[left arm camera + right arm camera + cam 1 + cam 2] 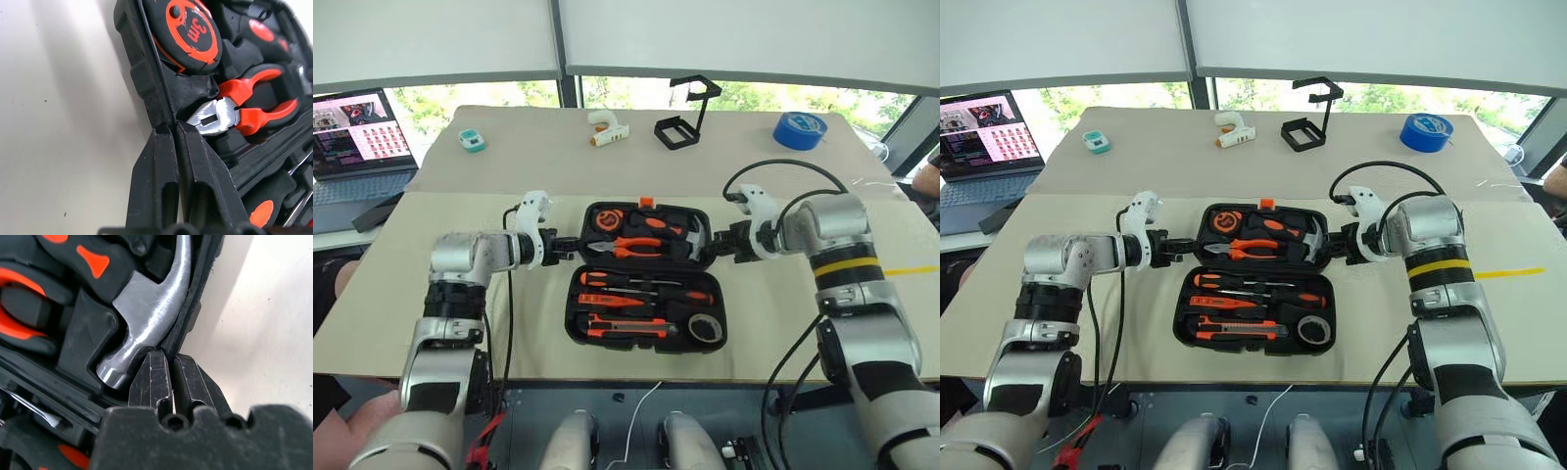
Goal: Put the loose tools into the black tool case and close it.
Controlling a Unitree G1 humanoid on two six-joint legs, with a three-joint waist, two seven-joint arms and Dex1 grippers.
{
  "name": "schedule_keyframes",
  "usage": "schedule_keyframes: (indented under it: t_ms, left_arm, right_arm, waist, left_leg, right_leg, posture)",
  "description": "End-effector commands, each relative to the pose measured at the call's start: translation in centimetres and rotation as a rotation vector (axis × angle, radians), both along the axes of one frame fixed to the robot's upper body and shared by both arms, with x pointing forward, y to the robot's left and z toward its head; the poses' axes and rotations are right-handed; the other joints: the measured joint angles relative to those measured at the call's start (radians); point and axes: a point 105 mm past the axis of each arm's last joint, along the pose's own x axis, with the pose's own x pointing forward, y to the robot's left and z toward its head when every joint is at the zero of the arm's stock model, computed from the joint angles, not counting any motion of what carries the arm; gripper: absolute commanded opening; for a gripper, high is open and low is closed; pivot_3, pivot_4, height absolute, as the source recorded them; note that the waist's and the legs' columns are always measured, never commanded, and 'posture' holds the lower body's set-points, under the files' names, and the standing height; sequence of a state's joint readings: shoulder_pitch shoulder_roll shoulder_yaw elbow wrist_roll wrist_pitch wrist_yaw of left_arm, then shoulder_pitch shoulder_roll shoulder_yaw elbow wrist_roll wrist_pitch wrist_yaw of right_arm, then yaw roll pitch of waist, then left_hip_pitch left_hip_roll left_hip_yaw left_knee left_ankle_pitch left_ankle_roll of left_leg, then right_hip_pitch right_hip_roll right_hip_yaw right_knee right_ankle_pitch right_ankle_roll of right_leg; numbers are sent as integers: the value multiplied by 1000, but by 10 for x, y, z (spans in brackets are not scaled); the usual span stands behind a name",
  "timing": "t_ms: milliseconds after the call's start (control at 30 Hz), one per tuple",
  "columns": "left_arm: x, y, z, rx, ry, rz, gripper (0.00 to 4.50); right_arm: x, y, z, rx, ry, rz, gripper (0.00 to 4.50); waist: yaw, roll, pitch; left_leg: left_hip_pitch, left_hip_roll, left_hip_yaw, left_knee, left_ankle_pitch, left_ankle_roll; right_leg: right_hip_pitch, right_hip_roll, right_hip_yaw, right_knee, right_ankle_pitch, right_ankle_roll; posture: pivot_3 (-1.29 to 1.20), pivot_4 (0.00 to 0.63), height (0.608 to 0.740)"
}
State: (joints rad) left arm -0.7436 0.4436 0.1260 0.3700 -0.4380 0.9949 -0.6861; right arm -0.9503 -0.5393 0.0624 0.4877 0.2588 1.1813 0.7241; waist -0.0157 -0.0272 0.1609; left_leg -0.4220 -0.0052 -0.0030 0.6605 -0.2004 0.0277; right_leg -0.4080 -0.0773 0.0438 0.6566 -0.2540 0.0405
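The black tool case (572,323) lies open on the table in front of me. Its near half holds screwdrivers (644,295), an orange-black utility knife (628,331) and a small dark tape roll (706,328) in their slots. Pliers (230,110), a tape measure (188,29) and a hammer (146,308) sit in the far half. My left gripper (570,248) is shut on the left rim of the far half (146,73), beside the pliers' nose. At the right rim of that half my right gripper (717,248) is shut on the edge next to the hammer head.
At the back of the table stand a big blue tape roll (800,129), a black wire-frame stand (685,122), a white-orange gun-shaped tool (605,129) and a small teal device (471,141). A laptop (357,137) sits at the far left. A person's arm (928,176) shows at the right edge.
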Motion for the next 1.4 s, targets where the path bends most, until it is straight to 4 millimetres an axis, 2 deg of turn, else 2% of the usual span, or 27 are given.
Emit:
schedule_keyframes:
  t_ms: [33, 133, 233, 333, 467, 500, 600, 667, 733, 800, 933, 1000, 1100, 1133, 1167, 1267, 1300, 1333, 1400]
  left_arm:
    - [-9, 4, 38, -116, -296, -25, 10]
    - [-30, 15, 47, -106, -511, -31, 10]
    - [-50, 20, 50, -85, -645, -51, 10]
    - [-67, 25, 46, 9, -783, -71, 10]
    - [-85, 35, 30, 134, -890, -82, 10]
    - [-90, 38, 21, 178, -905, -92, 10]
    - [-111, 42, -12, 269, -876, -161, 10]
    - [-120, 44, -23, 250, -833, -182, 10]
    - [-126, 49, -28, 272, -821, -201, 688]
    - [-126, 58, -29, 294, -807, -174, 1380]
    - [-124, 82, -27, 337, -772, -123, 2825]
    - [-121, 89, -26, 352, -761, -114, 2915]
    - [-117, 93, -23, 338, -735, -126, 2915]
    - [-116, 92, -22, 331, -731, -141, 2915]
    - [-116, 90, -20, 322, -728, -156, 2915]
    - [-119, 79, -12, 258, -703, -256, 2239]
    - [-122, 74, -11, 245, -683, -308, 1785]
    - [-126, 70, -11, 241, -663, -364, 1522]
    - [-133, 65, -13, 243, -603, -454, 613]
  right_arm:
    - [-9, 16, 34, -89, -392, 252, 0]
    - [-25, 7, 38, -275, -716, 350, 0]
    - [-40, -4, 34, -380, -906, 388, 0]
    - [-57, -13, 28, -494, -1080, 451, 0]
    - [-80, -17, 9, -599, -1241, 593, 0]
    - [-85, -18, 2, -648, -1276, 630, 0]
    - [-98, -29, -36, -749, -1261, 734, 0]
    - [-103, -38, -52, -761, -1224, 752, 0]
    - [-107, -48, -62, -751, -1174, 745, 812]
    - [-110, -57, -65, -755, -1148, 737, 1443]
    - [-110, -71, -55, -762, -1150, 676, 2764]
    - [-112, -76, -50, -730, -1125, 640, 3318]
    - [-122, -77, -44, -603, -1044, 612, 3318]
    - [-127, -75, -43, -539, -995, 615, 2840]
    - [-133, -72, -42, -487, -950, 628, 2628]
    - [-158, -64, -41, -359, -799, 720, 1621]
    - [-168, -63, -43, -324, -731, 758, 1229]
    - [-176, -62, -45, -307, -676, 800, 917]
    - [-187, -59, -48, -289, -605, 860, 162]
  waist:
    - [-2, 0, 0]
    - [-3, 0, 0]
    - [-1, 0, 0]
    - [2, 0, 0]
    - [3, 0, 0]
    - [3, 0, 0]
    - [1, 0, 0]
    - [1, 1, 0]
    - [1, 0, -1]
    - [6, 0, -1]
    - [3, 0, -1]
    - [5, -1, -1]
    - [6, 0, -1]
    - [8, 0, -1]
    - [8, 0, -1]
    - [4, 0, -1]
    - [3, 0, -1]
    - [2, 0, -1]
    - [1, 0, -1]
  left_leg:
    - [-1, 0, 0, 0, 0, 0]
    - [-13, 0, 2, -1, 0, -1]
    - [-16, 2, 3, -1, -1, -3]
    - [-16, 2, 4, -1, -2, -2]
    - [-14, 2, 4, -1, -2, -2]
    - [-13, 2, 4, -1, -2, -2]
    - [-9, 3, 7, -1, -2, -2]
    - [-4, 3, 8, -2, -3, 0]
    - [8, 5, 8, -7, -4, 1]
    - [21, 5, 7, -11, -4, 1]
    - [23, 5, 8, -13, -4, 2]
    - [23, 5, 8, -13, -4, 2]
    - [23, 5, 7, -13, -4, 2]
    - [22, 5, 7, -13, -4, 2]
    - [22, 5, 7, -13, -4, 2]
    - [21, 6, 7, -13, -5, 2]
    - [22, 7, 6, -13, -5, 2]
    - [22, 8, 6, -13, -5, 2]
    - [22, 9, 7, -13, -5, 2]
  right_leg:
    - [-1, 0, 0, 0, 0, 0]
    - [-15, 0, 2, 4, 0, 0]
    - [-18, 0, 1, 6, 0, 0]
    - [-17, 0, 1, 2, 0, 0]
    - [-15, 0, 1, -2, 0, 0]
    - [-15, 0, 1, -2, 0, 0]
    - [-12, 0, 2, -3, 1, -1]
    - [-8, 0, 3, -3, 0, -1]
    - [6, 0, 2, -11, 0, -2]
    - [21, 0, 1, -17, -1, -3]
    - [21, -1, 1, -16, -3, -5]
    - [21, -1, 1, -15, -3, -5]
    - [21, -1, 1, -16, -3, -4]
    - [21, -1, 0, -16, -3, -4]
    - [21, -2, 0, -16, -3, -4]
    - [21, -2, 0, -15, -3, -4]
    - [21, -3, 0, -15, -3, -4]
    - [21, -3, 0, -15, -3, -4]
    - [21, -2, 0, -15, -3, -4]
  posture:
    - [0, 150, 740]
    - [0, 150, 740]
    - [0, 150, 740]
    - [0, 150, 740]
    - [0, 150, 740]
    - [0, 150, 740]
    - [0, 150, 740]
    - [0, 150, 740]
    - [0, 150, 740]
    - [0, 150, 740]
    - [0, 150, 740]
    - [0, 150, 740]
    - [0, 150, 740]
    - [0, 150, 740]
    - [0, 150, 740]
    - [0, 150, 740]
    - [0, 150, 740]
    - [0, 150, 740]
    - [0, 150, 740]
